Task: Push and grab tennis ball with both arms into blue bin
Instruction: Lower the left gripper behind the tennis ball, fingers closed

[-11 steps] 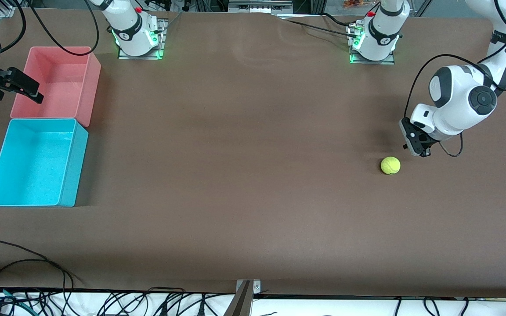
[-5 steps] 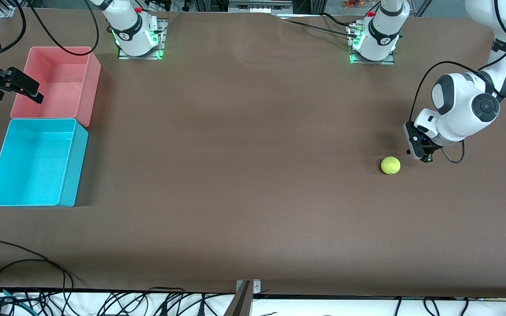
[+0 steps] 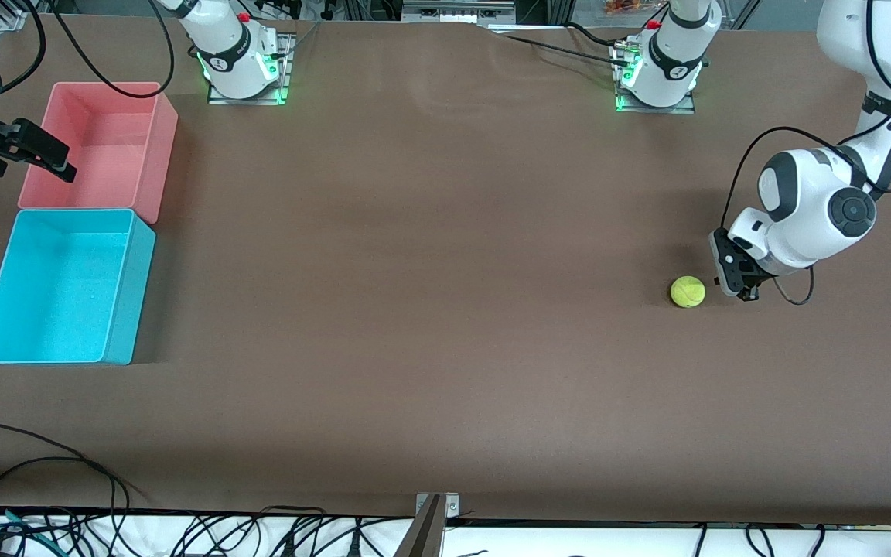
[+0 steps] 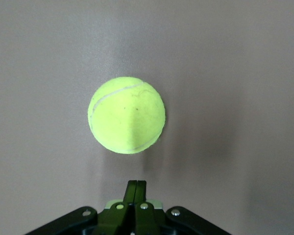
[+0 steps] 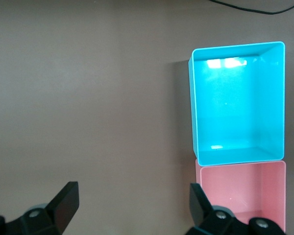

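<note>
The yellow-green tennis ball [image 3: 687, 292] lies on the brown table near the left arm's end; it fills the middle of the left wrist view [image 4: 126, 115]. My left gripper [image 3: 745, 295] is shut and empty, low beside the ball on the side toward the left arm's end, a small gap from it; its closed fingertips [image 4: 136, 187] point down at the table. The blue bin [image 3: 59, 286] stands empty at the right arm's end and shows in the right wrist view [image 5: 238, 103]. My right gripper [image 3: 59, 166] is open and empty, waiting beside the pink bin.
A pink bin [image 3: 101, 147] stands against the blue bin, farther from the front camera; it also shows in the right wrist view [image 5: 245, 193]. Both arm bases [image 3: 240, 62] stand at the table's back edge. Cables lie along the front edge.
My left gripper has come down and moved nearer to the front camera, ending close beside the ball. The ball and the right arm have not moved.
</note>
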Robot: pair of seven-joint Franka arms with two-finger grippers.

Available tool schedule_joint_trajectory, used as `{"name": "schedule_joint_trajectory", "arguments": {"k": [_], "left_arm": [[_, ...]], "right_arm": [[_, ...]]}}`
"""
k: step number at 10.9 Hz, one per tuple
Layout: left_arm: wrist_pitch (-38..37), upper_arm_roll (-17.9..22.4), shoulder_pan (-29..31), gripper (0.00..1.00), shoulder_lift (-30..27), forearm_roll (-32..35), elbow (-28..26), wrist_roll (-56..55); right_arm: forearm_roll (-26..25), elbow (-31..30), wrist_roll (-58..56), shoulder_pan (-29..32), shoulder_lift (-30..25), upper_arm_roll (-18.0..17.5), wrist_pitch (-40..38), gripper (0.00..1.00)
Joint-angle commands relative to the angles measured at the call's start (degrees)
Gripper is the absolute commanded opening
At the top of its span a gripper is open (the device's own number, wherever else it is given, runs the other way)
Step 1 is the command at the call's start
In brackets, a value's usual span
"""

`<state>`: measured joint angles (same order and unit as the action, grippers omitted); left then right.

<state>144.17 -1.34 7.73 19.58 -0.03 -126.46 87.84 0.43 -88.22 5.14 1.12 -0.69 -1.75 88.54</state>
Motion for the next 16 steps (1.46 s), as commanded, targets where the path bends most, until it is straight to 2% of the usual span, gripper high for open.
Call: {"name": "schedule_joint_trajectory", "arguments": {"k": [1,13,16], "left_arm": [[0.1,0.0,0.4,0.00,2.4,-1.2,1.5,1.8],[0.1,0.0,-0.3,0.00,4.8,-3.0,1.7,1.6],[0.1,0.0,-0.3,0.00,6.6,-2.8,4.0,1.8]], "right_arm": [[-0.3,1.5,0.0,-0.2,0.3,0.2,-1.0,1.00],[-0.3,1.4,-0.1,-0.1,0.4,0.3,-0.9,1.00],[-0.3,1.5,0.0,-0.1,0.3,0.3,-1.0,1.00]]}}
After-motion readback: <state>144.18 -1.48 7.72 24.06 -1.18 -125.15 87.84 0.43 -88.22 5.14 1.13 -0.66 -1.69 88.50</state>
